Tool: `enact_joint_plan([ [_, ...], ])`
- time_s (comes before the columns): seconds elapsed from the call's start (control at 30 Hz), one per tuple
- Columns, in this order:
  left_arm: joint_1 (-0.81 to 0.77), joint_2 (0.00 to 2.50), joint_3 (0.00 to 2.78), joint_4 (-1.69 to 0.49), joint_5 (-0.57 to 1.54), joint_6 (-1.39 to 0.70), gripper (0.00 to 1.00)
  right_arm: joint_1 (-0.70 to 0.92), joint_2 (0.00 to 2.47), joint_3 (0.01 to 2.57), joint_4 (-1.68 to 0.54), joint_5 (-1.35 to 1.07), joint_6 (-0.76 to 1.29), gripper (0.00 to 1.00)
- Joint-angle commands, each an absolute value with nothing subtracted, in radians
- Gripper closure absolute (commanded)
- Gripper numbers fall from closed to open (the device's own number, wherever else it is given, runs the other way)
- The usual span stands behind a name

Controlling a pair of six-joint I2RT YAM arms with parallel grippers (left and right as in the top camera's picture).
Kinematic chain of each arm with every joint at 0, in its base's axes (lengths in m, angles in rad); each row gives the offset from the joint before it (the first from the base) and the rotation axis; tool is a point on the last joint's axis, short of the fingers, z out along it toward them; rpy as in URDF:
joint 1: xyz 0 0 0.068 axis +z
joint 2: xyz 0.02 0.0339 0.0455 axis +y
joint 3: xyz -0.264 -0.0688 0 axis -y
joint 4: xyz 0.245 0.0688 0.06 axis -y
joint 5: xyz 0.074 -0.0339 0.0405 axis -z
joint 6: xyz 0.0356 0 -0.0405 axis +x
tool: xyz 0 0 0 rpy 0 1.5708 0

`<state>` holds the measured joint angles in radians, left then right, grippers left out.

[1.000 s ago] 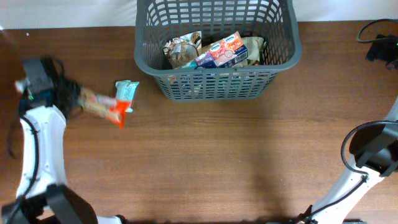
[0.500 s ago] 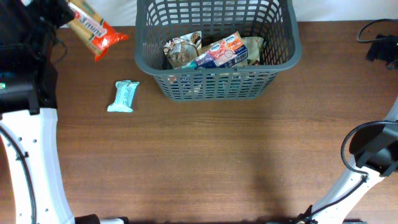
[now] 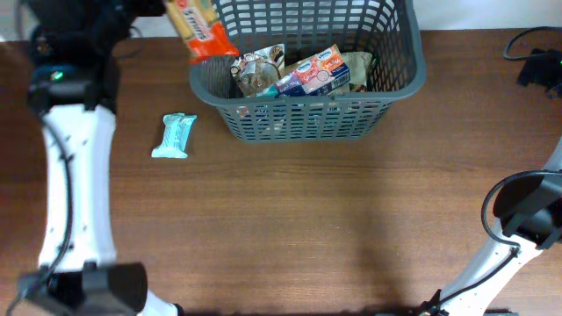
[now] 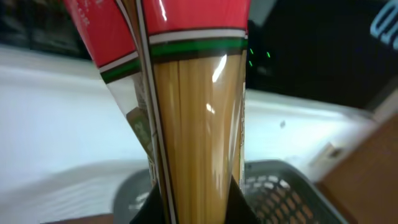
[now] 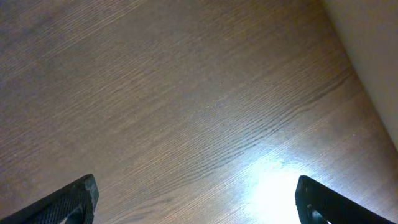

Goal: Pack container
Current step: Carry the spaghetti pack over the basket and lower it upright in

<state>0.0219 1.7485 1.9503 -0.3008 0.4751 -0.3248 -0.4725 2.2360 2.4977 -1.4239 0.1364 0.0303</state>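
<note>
Left gripper (image 4: 194, 208) was clamped on the pasta pack (image 3: 200, 26) above the basket (image 3: 303, 123) rim; early release risked an outside drop. Right gripper (image 5: 196, 199) stood apart.

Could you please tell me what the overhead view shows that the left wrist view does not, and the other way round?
Only the overhead view shows the teal snack bar lying on the table left of the basket, and the snack packs inside it. Only the left wrist view shows pasta strands through the clear window of the spaghetti packet. Both show that packet and the basket's slotted wall.
</note>
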Motion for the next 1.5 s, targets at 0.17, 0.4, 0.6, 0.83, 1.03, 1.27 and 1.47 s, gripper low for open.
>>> enact_joint_plan([
  [0.17,-0.087,1.775,1.987,-0.213,0.535,-0.323,0.98,-0.472,2.232,2.496,-1.421,0.134,0.043,0.01],
  [0.4,-0.143,1.795,1.987,-0.221,0.537,-0.316,0.98,-0.472,2.232,2.496,-1.421,0.134,0.043,0.01],
  [0.6,-0.174,1.834,1.987,-0.255,0.538,-0.293,0.98,-0.472,2.232,2.496,-1.421,0.134,0.043,0.01],
  [0.83,-0.181,1.884,1.987,-0.305,0.536,-0.271,0.98,-0.472,2.232,2.496,-1.421,0.134,0.043,0.01],
  [1.03,-0.181,1.924,1.987,-0.345,0.534,-0.254,0.98,-0.472,2.232,2.496,-1.421,0.134,0.043,0.01],
  [1.27,-0.181,1.935,1.987,-0.428,0.492,-0.228,0.99,-0.472,2.232,2.496,-1.421,0.134,0.043,0.01],
  [1.47,-0.181,1.935,1.987,-0.495,0.493,-0.207,0.98,-0.472,2.232,2.496,-1.421,0.134,0.043,0.01],
])
